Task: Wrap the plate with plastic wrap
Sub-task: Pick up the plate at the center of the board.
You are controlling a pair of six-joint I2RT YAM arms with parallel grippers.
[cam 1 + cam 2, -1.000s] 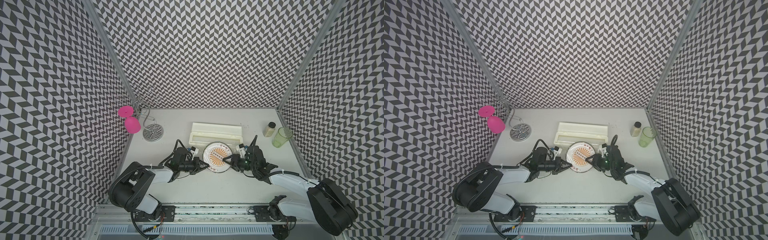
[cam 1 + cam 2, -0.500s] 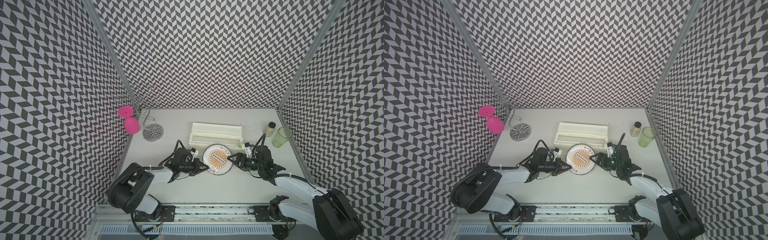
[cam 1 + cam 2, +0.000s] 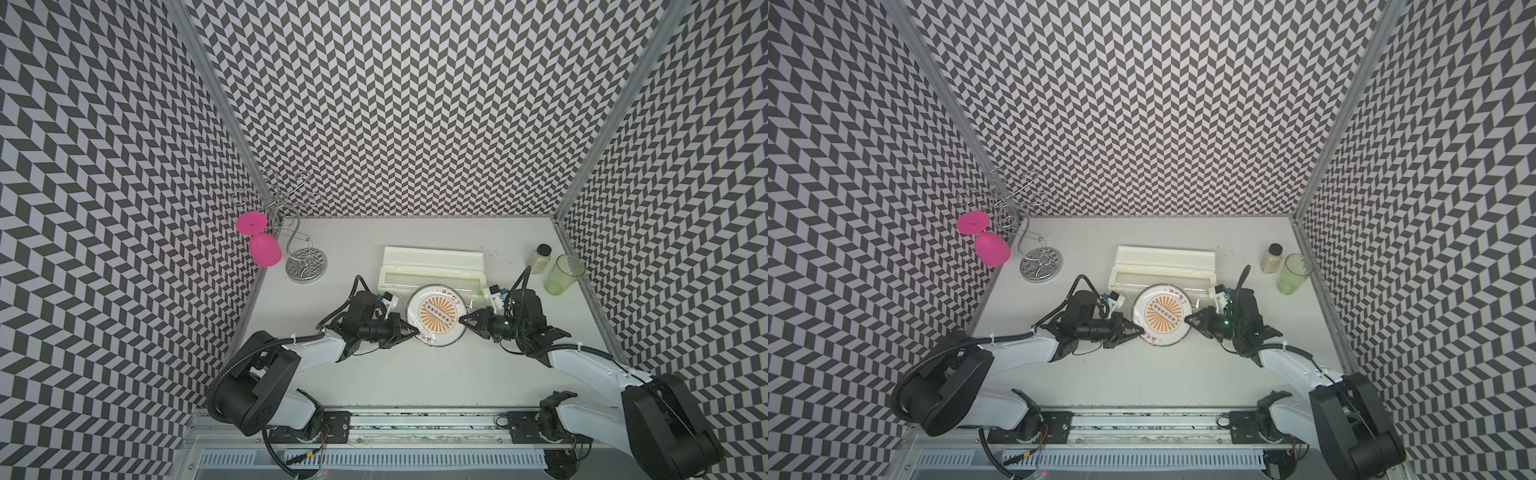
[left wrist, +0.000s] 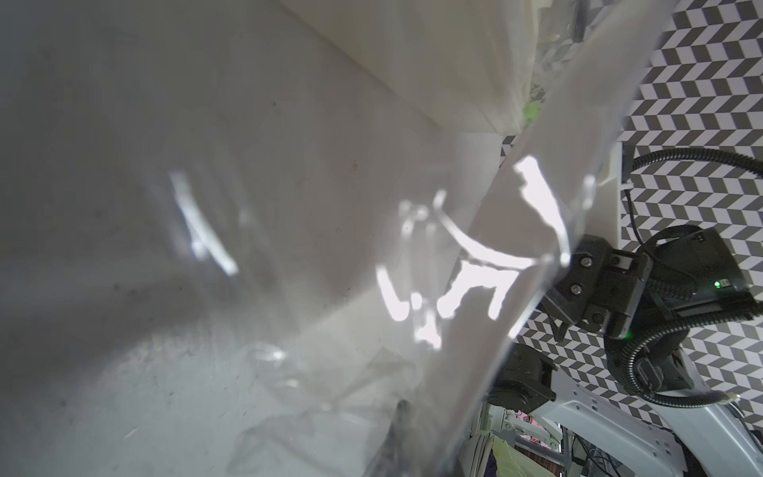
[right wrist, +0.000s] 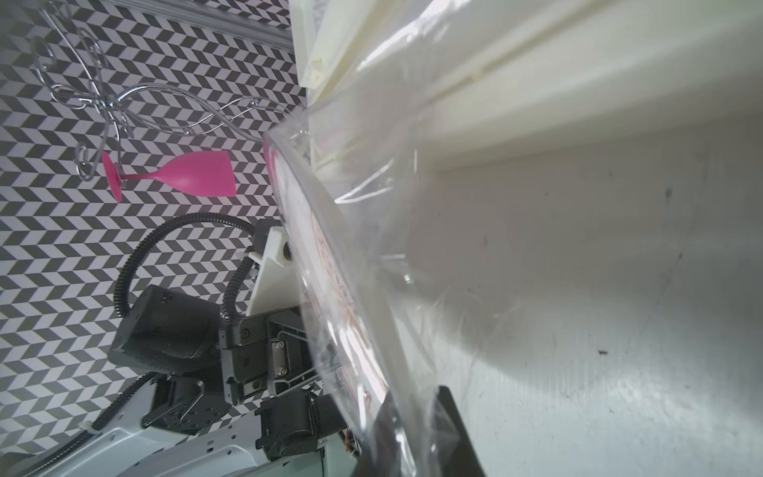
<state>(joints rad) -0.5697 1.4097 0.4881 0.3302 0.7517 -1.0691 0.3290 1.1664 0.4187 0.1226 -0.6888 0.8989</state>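
The left gripper (image 3: pixel 415 332) pinches the plate (image 3: pixel 436 316) at its left edge. The right gripper (image 3: pixel 461 321) is closed at the right edge. Plastic wrap (image 5: pixel 413 289) covers the plate.

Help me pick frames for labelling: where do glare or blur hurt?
Left wrist view: blown-out white glare on the plastic wrap, haze behind it. Right wrist view: the wrap blurs the plate, little glare. Both top views: sharp, evenly lit.

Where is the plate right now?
In both top views the plate is mid-table, between the left claw and the right claw, just on the robot's side of the long cream box.
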